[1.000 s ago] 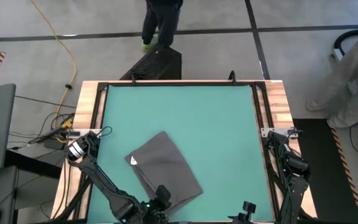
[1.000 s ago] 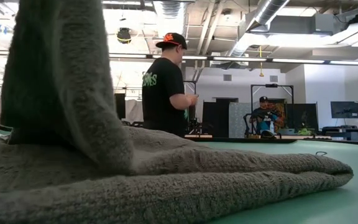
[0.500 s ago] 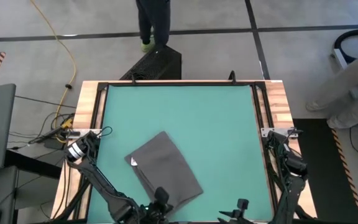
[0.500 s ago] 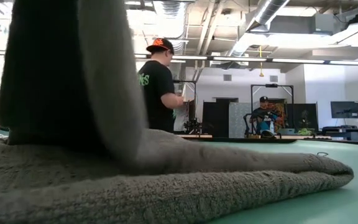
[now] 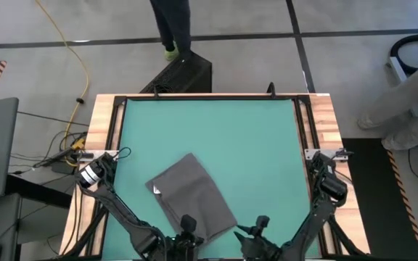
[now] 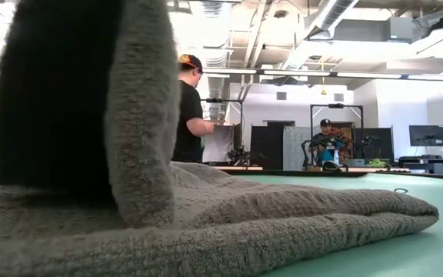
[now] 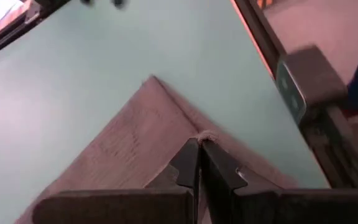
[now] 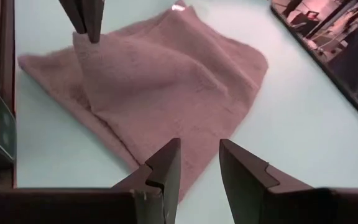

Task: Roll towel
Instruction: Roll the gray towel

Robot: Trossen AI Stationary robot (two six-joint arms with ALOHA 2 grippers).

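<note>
You've got one dark charcoal-grey fabric towel [image 5: 193, 196]; its single white tag [image 5: 155, 188] is unreadable. Left hand [image 7: 199, 144] pinches its corner, right hand [image 8: 197, 155] apart.

An open lab: exposed ceiling ducts [image 6: 337, 15], monitors [image 6: 427, 135], a floor cable [image 5: 75, 54].

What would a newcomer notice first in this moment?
The grey towel lies on the green mat near the table's front edge, one corner pinched shut and lifted into a peak by the left hand. The right hand hovers open just off the towel's near corner.
</note>
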